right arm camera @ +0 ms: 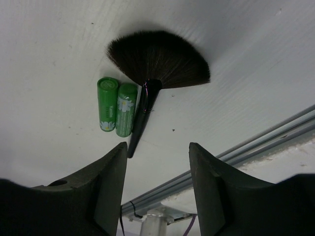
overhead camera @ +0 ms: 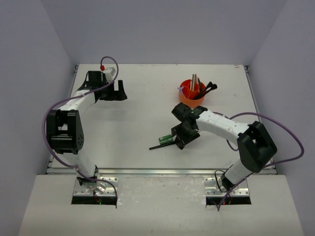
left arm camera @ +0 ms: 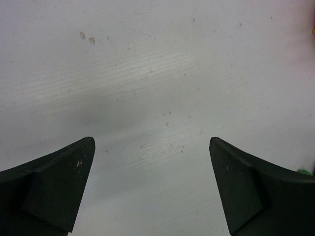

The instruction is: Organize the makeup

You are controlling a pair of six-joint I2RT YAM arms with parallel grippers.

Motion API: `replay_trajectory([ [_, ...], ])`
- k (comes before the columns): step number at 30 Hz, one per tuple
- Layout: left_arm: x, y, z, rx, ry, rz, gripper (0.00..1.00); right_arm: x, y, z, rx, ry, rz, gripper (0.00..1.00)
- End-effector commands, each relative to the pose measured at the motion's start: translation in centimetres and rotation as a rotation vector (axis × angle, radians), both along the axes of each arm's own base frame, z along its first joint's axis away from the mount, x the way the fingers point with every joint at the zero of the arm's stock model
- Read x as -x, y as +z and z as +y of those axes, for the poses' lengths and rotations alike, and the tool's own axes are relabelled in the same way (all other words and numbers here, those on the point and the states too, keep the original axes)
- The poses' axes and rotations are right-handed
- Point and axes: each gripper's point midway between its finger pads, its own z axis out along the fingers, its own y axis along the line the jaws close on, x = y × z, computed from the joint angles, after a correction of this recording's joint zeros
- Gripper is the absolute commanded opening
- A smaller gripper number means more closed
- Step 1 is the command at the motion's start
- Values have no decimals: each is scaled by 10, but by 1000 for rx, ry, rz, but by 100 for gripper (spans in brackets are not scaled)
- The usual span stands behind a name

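A black fan-headed brush lies on the white table beside two small green tubes, which rest side by side against its handle. My right gripper is open and empty just above them, and the handle's end is by my left finger. In the top view my right gripper hangs over the green tubes and the brush handle. My left gripper is open and empty over bare table, at the far left in the top view.
The round orange cup stands behind the right gripper and holds black brushes, tan sticks and a lilac tool. The table's near edge rail runs close to the right gripper. Walls enclose the table on three sides.
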Motion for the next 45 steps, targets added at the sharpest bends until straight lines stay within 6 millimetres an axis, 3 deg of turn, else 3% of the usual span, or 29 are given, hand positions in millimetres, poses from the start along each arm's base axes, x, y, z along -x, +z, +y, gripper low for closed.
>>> replay_trajectory([
  [1, -7, 25, 4, 4, 8, -82, 100, -3, -4, 2, -11, -147, 37, 52],
  [4, -7, 27, 4, 3, 7, -87, 100, -6, -6, 4, -8, -156, 37, 52],
  [12, -7, 27, 5, -3, 7, -88, 100, 7, -28, 5, 9, -219, 143, 50],
  [21, -6, 27, 5, -5, 4, -91, 100, -5, -34, -5, 61, -286, 102, 47],
  [29, -6, 25, 5, -8, 6, -87, 100, 12, -53, -5, 68, -262, 191, 44],
  [41, -6, 25, 6, -9, 6, -86, 100, 5, -56, -14, 104, -263, 155, 43],
  [45, -5, 24, 6, -9, 6, -83, 100, -5, -47, -13, 106, -227, 105, 41],
])
